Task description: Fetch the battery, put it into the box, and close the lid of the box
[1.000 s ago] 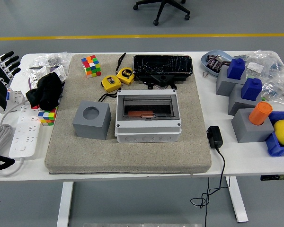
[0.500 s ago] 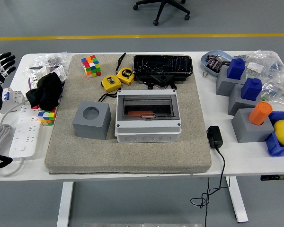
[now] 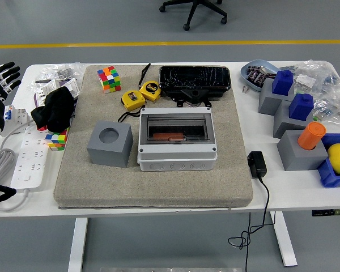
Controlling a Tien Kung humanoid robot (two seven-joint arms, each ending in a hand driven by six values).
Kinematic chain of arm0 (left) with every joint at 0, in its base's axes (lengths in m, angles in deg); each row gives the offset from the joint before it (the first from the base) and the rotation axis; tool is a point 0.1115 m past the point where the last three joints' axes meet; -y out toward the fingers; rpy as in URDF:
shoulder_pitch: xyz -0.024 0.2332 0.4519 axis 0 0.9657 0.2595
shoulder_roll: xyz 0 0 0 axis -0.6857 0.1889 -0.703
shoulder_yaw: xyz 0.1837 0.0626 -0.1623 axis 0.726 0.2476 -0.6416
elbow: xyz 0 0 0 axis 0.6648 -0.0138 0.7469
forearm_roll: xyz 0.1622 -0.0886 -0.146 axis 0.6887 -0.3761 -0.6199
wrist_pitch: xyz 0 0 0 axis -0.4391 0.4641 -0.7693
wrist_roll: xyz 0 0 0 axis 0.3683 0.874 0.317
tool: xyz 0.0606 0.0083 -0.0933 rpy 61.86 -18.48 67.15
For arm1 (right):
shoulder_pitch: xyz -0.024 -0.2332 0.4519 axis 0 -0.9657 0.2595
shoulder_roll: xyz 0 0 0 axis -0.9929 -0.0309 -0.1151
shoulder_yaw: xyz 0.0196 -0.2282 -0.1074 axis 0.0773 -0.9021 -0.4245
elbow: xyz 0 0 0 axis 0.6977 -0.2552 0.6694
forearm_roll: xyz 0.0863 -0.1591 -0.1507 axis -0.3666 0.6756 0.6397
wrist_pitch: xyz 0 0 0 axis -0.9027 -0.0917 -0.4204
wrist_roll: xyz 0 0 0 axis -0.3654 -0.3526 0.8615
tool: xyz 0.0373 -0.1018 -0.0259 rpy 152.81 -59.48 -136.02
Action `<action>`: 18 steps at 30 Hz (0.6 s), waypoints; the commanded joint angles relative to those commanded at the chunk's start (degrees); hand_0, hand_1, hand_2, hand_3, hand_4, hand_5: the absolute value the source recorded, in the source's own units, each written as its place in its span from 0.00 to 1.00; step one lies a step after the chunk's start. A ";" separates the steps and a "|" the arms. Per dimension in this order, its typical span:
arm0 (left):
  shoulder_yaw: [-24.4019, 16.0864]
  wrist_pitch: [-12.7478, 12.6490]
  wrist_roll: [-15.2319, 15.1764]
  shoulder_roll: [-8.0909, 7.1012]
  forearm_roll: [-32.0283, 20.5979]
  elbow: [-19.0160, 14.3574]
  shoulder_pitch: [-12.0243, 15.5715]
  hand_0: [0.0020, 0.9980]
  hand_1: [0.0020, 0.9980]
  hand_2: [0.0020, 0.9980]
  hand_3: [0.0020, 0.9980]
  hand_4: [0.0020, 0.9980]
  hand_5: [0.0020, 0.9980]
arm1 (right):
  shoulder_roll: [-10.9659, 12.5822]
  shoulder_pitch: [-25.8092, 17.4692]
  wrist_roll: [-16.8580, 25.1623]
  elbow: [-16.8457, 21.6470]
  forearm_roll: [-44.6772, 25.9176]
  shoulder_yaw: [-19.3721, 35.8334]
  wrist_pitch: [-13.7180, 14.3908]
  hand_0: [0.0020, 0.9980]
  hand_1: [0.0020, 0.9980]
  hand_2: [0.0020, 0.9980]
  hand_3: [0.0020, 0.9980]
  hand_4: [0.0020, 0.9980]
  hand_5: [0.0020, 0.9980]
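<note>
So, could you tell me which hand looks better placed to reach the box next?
Probably the left: the left hand hovers open at the table's left edge, while no right hand is in view. The box sits mid-mat with its clear lid apparently already down, so little may remain.

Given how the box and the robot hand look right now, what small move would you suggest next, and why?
Probably just rest the left robot hand at the table's left edge: the box lid looks closed, with an orange-brown object, likely the battery, visible under the tinted cover.

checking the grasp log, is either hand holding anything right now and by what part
Nothing is held. The left hand is at the table's left edge, fingers spread.
</note>
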 joint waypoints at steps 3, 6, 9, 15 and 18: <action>0.08 0.00 0.02 0.02 0.02 0.03 0.01 0.78 0.80 0.75 0.72 1.00 0.98 | -0.01 -0.02 -0.08 0.00 0.75 0.20 0.46 0.77 0.72 0.67 0.61 1.00 0.87; 0.10 -0.04 0.03 0.08 0.08 -0.03 -0.01 0.78 0.80 0.75 0.72 1.00 0.98 | 0.02 -0.06 -0.30 0.00 0.66 -0.09 0.55 0.77 0.72 0.67 0.61 1.00 0.87; 0.20 -0.07 0.10 0.10 0.16 -0.12 -0.04 0.77 0.80 0.75 0.72 1.00 0.98 | 0.05 -0.25 -0.78 0.00 0.11 -0.93 0.96 0.66 0.61 0.59 0.59 1.00 0.84; 0.43 -0.15 0.16 0.10 0.30 -0.28 -0.08 0.77 0.80 0.75 0.72 1.00 0.98 | 0.29 -0.73 -1.84 0.00 -2.67 -3.77 -0.64 0.69 0.65 0.65 0.68 1.00 0.86; 0.90 -0.20 0.30 -0.02 0.28 -0.28 -0.13 0.77 0.80 0.75 0.72 1.00 0.98 | 0.38 -0.86 -2.02 0.00 -3.74 -4.96 -1.10 0.69 0.65 0.65 0.68 1.00 0.86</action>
